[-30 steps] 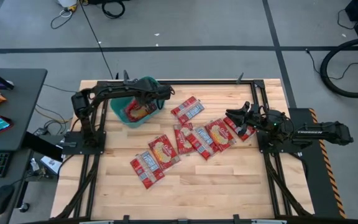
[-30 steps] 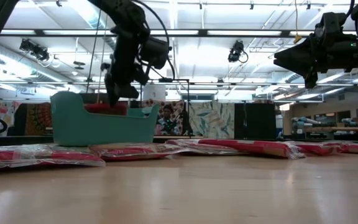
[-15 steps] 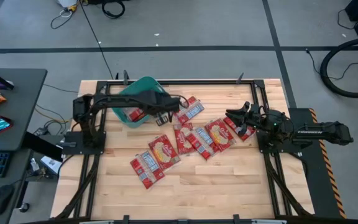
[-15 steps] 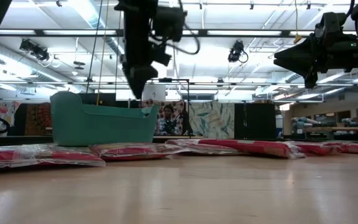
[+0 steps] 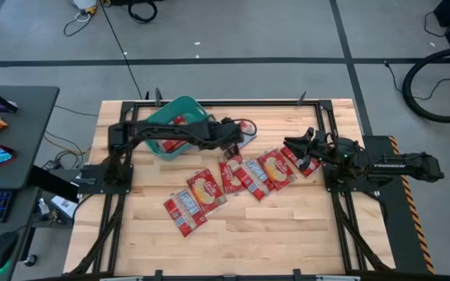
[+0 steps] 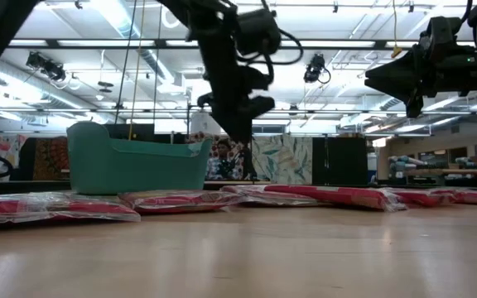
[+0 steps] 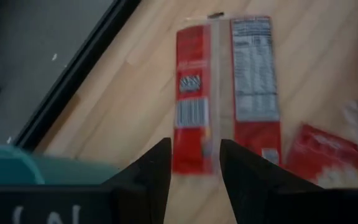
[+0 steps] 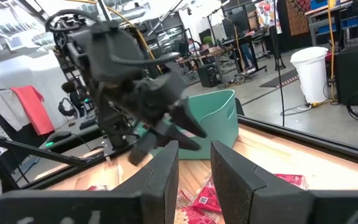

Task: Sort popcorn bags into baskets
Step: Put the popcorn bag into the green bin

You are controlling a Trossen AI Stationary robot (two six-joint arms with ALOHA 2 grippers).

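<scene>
The teal basket [image 5: 180,104] stands at the table's far left, with red popcorn bags [image 5: 176,122] inside it. Several more bags lie flat on the wood in a loose row [image 5: 255,176], down to one at the near left [image 5: 184,211]. My left gripper [image 5: 239,139] is open and empty, pointing down above a bag that lies back side up [image 7: 222,93] just right of the basket [image 7: 17,165]. My right gripper [image 5: 292,148] hovers open and empty over the rightmost bag [image 5: 306,162]; in the low view it is high up [image 6: 371,80].
Black frame rails [image 5: 209,102] run along the table's far edge and both sides. Bare wood [image 5: 280,234] lies toward the near edge. A desk [image 5: 6,156] with a keyboard, a phone and an orange packet stands off the table's left side.
My left gripper has gone from above the teal basket toward the table's right edge, and now hangs over the bag beside the basket. The bag the gripper held is now in the basket.
</scene>
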